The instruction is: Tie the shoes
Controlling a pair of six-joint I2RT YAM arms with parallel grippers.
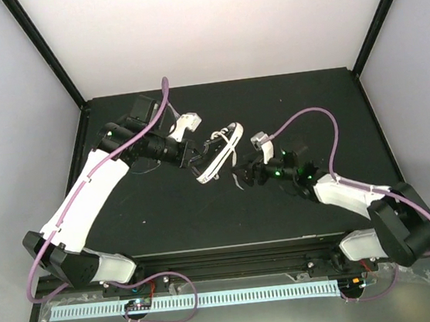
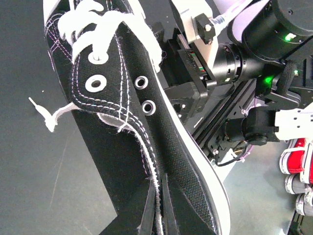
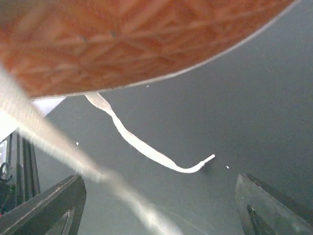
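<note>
Above the spread right pincer (image 3: 157, 183) hangs a lace (image 3: 142, 144) from the shoe (image 3: 122, 44), which the left pincer (image 2: 157, 208) pinches.

I see sneaker (image 1: 218, 154) over middle of table (image 1: 286, 106), left gripper (image 1: 193, 162) at its left, right gripper (image 1: 239, 179) at its right, lace (image 3: 142, 144) end on table below.

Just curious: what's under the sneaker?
Its orange sole, then a white lace trailing down to the dark table beside the open right gripper. From above, the sneaker hides the sole.
</note>
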